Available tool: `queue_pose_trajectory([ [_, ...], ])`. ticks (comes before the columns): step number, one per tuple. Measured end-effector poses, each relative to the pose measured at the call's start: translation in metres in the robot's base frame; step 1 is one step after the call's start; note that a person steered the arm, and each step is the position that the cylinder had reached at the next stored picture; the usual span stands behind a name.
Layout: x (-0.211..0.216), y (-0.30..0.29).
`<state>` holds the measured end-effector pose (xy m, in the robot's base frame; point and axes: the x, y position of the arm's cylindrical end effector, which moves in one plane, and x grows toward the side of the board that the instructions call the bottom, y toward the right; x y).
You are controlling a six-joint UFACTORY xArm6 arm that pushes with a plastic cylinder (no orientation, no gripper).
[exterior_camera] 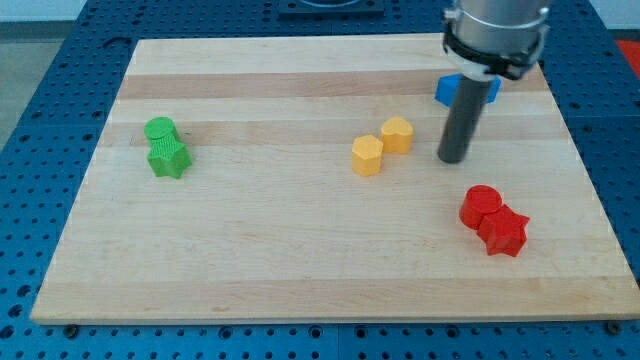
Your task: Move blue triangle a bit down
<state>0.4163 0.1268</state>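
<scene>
The blue triangle [449, 89] lies near the view's top right on the wooden board [300, 260], partly hidden behind the rod. My tip [453, 159] rests on the board just below the blue triangle, apart from it. To the tip's left sit two yellow blocks, one [397, 133] heart-like and one [367, 155] hexagonal, touching each other.
A red cylinder [483, 203] and a red star [504, 231] sit together at the lower right. A green cylinder [159, 130] and a green star [169, 158] sit together at the left. The board lies on a blue perforated table [40, 110].
</scene>
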Motion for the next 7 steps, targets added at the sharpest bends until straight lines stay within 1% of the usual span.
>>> queue_pose_trajectory([
  [1, -0.017, -0.027],
  [2, -0.025, -0.028],
  [3, -0.071, -0.029],
  [4, -0.079, -0.029],
  [5, -0.111, -0.021],
  [6, -0.135, 0.004],
  [7, -0.144, 0.037],
])
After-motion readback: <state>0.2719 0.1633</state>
